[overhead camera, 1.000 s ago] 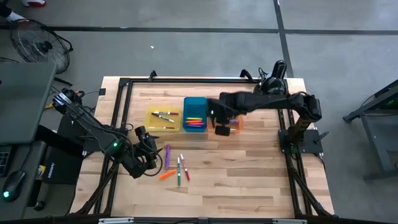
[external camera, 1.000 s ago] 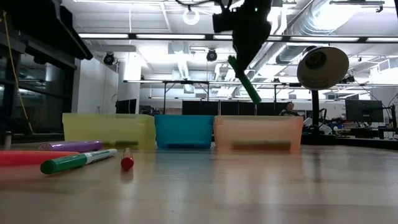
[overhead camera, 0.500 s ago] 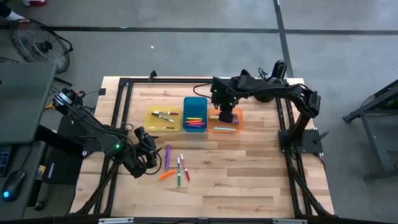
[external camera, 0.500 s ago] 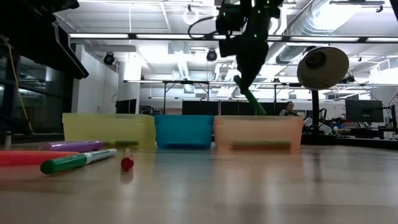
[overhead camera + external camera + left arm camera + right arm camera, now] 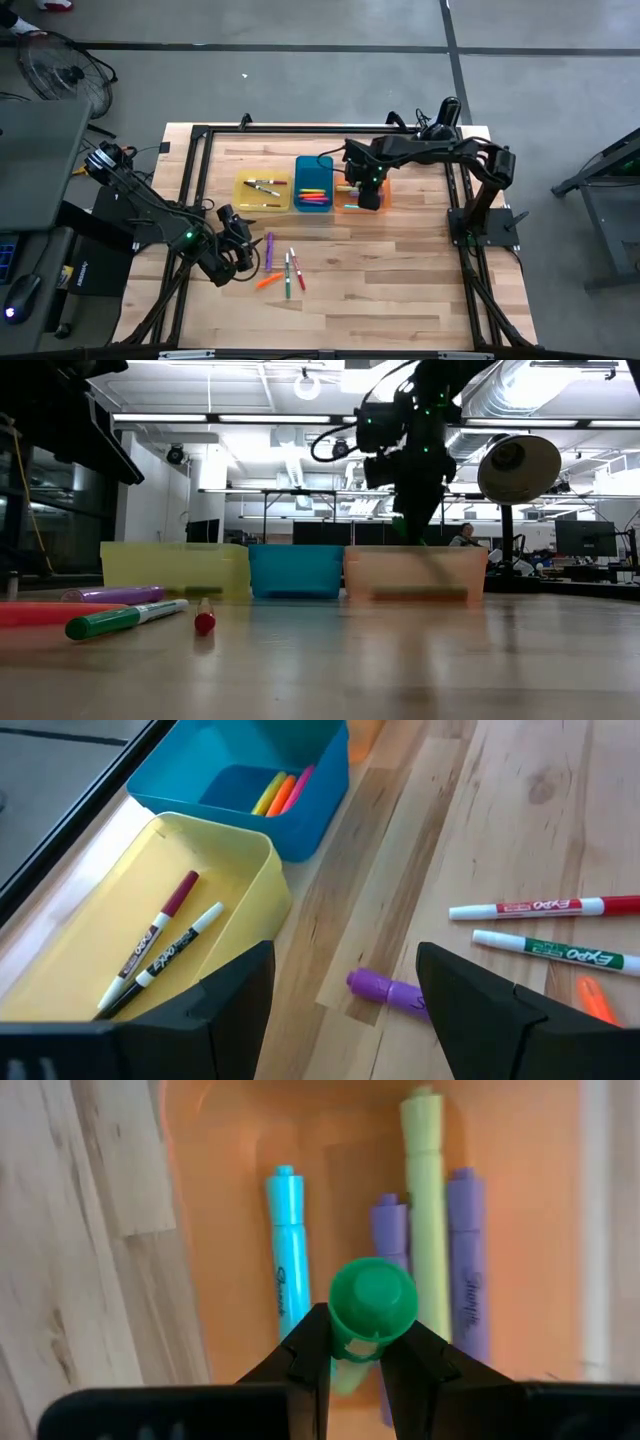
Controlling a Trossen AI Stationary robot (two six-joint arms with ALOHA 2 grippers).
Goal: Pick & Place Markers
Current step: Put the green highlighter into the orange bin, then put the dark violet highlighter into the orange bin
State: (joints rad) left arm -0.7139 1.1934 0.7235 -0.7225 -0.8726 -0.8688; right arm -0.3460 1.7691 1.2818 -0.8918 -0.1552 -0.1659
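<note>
Right gripper (image 5: 352,1352), clamped on a green marker (image 5: 372,1302) above the orange tray (image 5: 240,1120), should lower it before letting go; left gripper (image 5: 345,985) waits open

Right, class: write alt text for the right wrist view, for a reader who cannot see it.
The right gripper holds a green marker end-on above the orange tray. In the tray lie a blue marker, a pale green one and two purple ones, beside the wooden table.
</note>
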